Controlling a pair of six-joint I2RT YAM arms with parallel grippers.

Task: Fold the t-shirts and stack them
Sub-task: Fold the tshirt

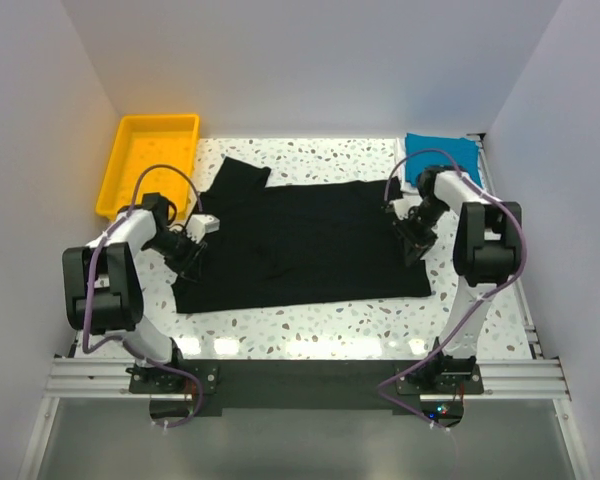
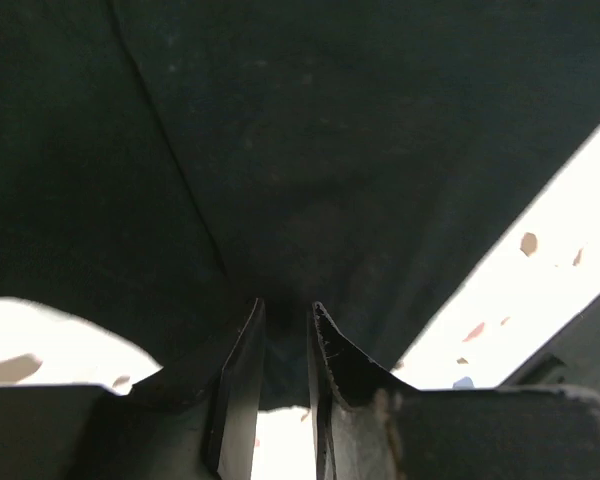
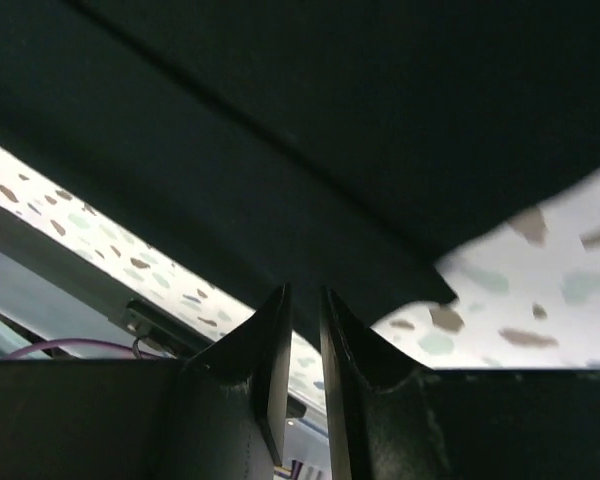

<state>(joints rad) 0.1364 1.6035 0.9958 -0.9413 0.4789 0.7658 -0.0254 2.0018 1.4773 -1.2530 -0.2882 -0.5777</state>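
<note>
Close in, the left gripper (image 2: 285,305) has its two fingers (image 2: 238,380) standing a narrow slit apart. Black cloth lies beneath the tips, with creases running away from them. Whether the cloth is pinched or only lying beneath them, I cannot tell. The right gripper (image 3: 302,290) looks much the same: a thin slit between its fingers, the tips tucked against the edge of the same black cloth, just beside a corner of it. Again I cannot tell whether it grips.

That cloth is the black t-shirt (image 1: 310,245), spread flat in the middle of the speckled table (image 1: 330,325). Its long axis runs across the table from left to right. One sleeve juts toward the far left, so the shoulder end points left and the straight hem faces right. The collar I cannot make out. The left gripper sits at the shirt's left edge and the right gripper at its right edge, near the hem.

Further out, the blue t-shirt (image 1: 440,157) lies folded into a small pad in the far right corner, on the table and apart from the black one. The yellow tray (image 1: 150,165) sits in the far left corner, just beyond the jutting sleeve. Both shirts lie outside it.
</note>
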